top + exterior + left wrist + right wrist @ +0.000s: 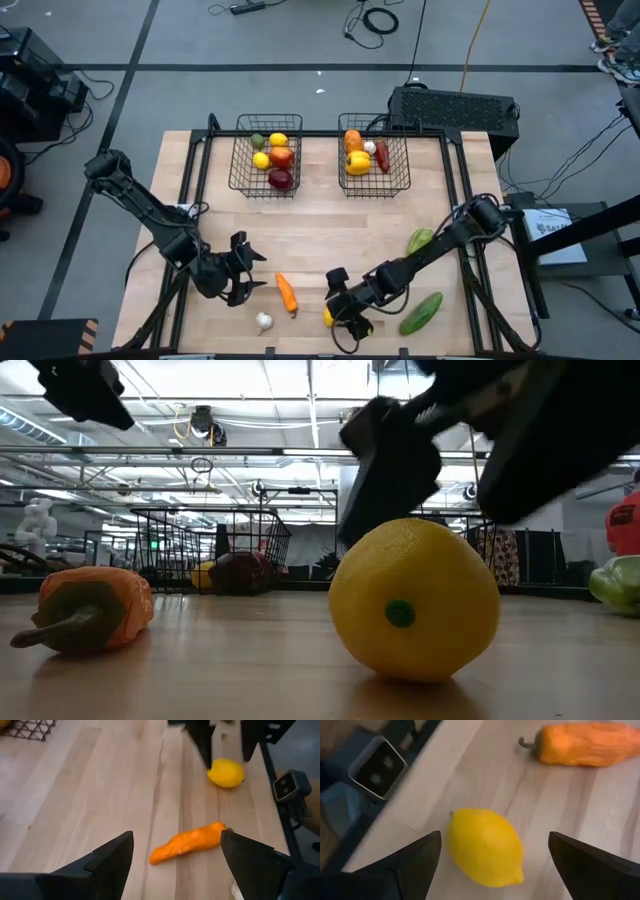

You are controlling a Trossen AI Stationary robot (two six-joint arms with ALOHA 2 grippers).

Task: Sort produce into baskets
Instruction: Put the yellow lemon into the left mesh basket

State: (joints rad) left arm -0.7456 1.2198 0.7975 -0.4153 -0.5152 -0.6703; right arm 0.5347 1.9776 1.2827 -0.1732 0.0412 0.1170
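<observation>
Two baskets (268, 176); on the table (320, 240) five loose pieces.

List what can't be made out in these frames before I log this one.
- Lemon, high view: mostly covered by the right claw, so contact can't be judged.
- Left basket contents, high view: pieces pile over one another; lower ones hidden.
- Garlic, left wrist view: cut off by the picture edge and the left claw.
- Green pepper, low view: cut by the frame edge.
- Baskets, low view: distant; contents too small to name.
</observation>
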